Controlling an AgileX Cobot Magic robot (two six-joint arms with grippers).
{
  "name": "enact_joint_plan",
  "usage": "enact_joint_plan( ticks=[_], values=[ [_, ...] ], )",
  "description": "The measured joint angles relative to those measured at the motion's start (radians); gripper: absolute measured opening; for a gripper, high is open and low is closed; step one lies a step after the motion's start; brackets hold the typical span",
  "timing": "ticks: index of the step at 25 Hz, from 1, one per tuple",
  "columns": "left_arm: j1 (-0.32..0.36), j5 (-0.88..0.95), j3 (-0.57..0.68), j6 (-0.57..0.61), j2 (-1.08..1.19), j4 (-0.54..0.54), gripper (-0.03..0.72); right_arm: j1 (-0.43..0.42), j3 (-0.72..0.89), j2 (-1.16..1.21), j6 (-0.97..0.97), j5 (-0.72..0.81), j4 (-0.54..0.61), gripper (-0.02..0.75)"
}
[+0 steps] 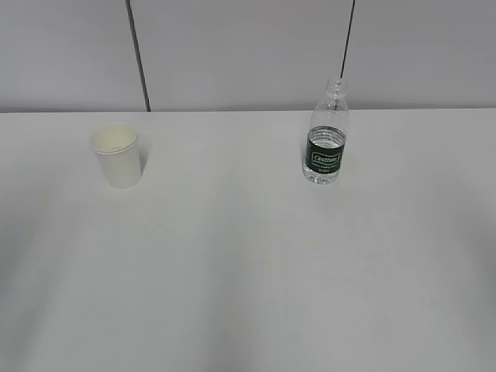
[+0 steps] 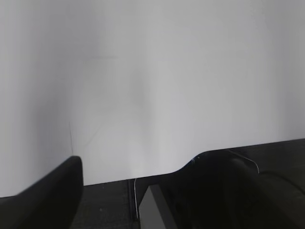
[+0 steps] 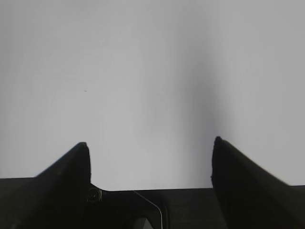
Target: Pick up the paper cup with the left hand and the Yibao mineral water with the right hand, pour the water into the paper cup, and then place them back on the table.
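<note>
The paper cup [image 1: 118,155] stands upright at the back left of the white table [image 1: 248,271]. The Yibao mineral water [image 1: 326,138], a clear uncapped bottle with a dark green label, stands upright at the back right, well apart from the cup. Neither arm shows in the exterior view. In the left wrist view my left gripper [image 2: 138,160] is open over bare tabletop [image 2: 167,71], nothing between its black fingers [image 2: 62,191]. My right gripper [image 3: 150,143] is open too, wide, with only white table [image 3: 143,71] between its fingers [image 3: 71,176]. Cup and bottle are outside both wrist views.
A grey wall [image 1: 232,46] rises right behind the table's far edge, with a dark vertical strip [image 1: 138,54] behind the cup and a thin dark line [image 1: 349,39] above the bottle. Plain white tabletop lies in front of both objects.
</note>
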Motion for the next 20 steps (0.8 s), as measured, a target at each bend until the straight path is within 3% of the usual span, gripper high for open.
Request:
enact_joint_plan(
  ticks=[20],
  values=[
    [0.0,-0.054,0.267,0.001,-0.682,-0.027,0.506,0.0,0.327,-0.549,-0.041,0.013,0.0,0.585]
  ],
)
